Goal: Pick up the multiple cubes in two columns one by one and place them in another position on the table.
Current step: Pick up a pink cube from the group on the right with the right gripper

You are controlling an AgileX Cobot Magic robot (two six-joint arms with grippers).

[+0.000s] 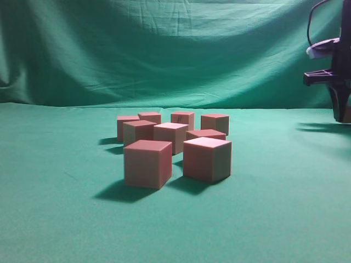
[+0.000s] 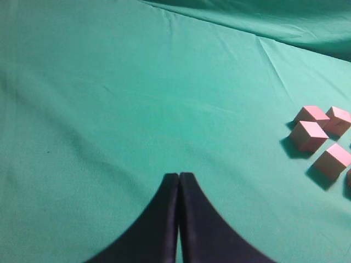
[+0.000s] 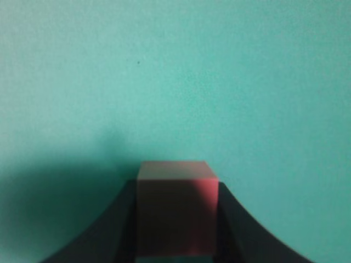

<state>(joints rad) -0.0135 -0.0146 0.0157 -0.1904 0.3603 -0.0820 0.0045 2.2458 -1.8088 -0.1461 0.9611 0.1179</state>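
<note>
One cube (image 3: 176, 211) sits clamped between the right gripper (image 3: 176, 219) fingers, above the green table (image 3: 175, 82); height hard to judge, pic blurry. Approx eight other cubes (image 1: 174, 143) grouped mid-table in rough rows. Left gripper (image 2: 179, 219) jaws pressed together w/ nothing held, over bare cloth left of the group.
</note>
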